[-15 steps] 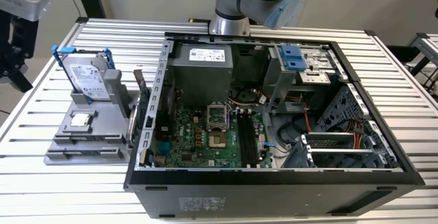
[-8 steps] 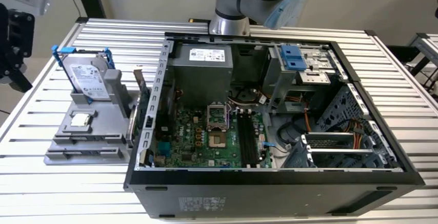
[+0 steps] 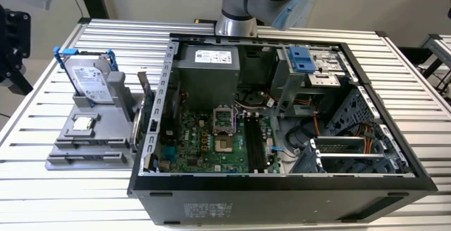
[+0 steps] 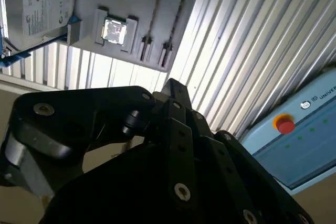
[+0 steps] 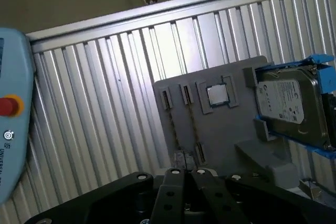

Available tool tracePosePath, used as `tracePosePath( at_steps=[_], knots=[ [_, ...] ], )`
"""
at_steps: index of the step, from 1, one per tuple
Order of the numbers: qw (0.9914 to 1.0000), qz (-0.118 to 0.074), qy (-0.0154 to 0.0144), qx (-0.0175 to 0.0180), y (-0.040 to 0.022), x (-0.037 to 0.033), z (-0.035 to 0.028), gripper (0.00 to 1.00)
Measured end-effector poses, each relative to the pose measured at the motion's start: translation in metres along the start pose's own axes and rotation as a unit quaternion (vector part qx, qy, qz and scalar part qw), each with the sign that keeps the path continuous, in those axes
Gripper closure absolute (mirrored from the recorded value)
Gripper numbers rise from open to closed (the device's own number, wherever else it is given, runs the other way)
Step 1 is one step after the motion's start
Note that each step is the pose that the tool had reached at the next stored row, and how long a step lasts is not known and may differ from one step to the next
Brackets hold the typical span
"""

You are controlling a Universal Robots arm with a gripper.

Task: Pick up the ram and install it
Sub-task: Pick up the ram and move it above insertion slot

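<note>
The ram (image 3: 141,101) stands on edge along the side of a grey holder (image 3: 77,141) nearest the camera, in the exterior view's left. In both wrist views it shows edge-on as a thin dark line (image 5: 193,124) (image 4: 155,9) in the holder's slots, with a second thin stick (image 5: 175,129) beside it. My gripper (image 5: 185,172) (image 4: 173,90) hangs above the table beside the holder, apart from the ram, its black fingers drawn together on nothing. It appears as a black shape (image 3: 11,46) at the exterior view's far left. The motherboard's black slots (image 3: 255,144) lie inside the open case.
The holder also carries a silver hard drive with blue rails (image 3: 90,77) (image 5: 289,103) and a small square chip (image 3: 84,123) (image 5: 216,95). The open black computer case (image 3: 282,188) fills the ribbed metal table's middle. A light blue pendant with a red button (image 4: 285,124) lies nearby.
</note>
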State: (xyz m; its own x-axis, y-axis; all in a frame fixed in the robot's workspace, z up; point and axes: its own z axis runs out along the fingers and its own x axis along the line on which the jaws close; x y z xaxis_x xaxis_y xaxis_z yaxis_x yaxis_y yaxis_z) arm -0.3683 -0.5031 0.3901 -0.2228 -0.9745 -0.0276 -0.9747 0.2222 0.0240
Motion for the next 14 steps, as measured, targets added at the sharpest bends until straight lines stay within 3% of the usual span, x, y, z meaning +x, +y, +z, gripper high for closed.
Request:
tracePosePath(
  at_steps=[3,7,10,14],
  knots=[
    [0.99965,-0.027,0.0007,-0.0007,0.0000,0.0000,0.0000,1.00],
    [0.99798,-0.063,0.0015,-0.0018,0.0000,0.0000,0.0000,1.00],
    [0.99589,-0.091,0.0022,-0.0025,0.0000,0.0000,0.0000,1.00],
    [0.99191,-0.127,0.0031,-0.0035,0.0000,0.0000,0.0000,1.00]
  ],
)
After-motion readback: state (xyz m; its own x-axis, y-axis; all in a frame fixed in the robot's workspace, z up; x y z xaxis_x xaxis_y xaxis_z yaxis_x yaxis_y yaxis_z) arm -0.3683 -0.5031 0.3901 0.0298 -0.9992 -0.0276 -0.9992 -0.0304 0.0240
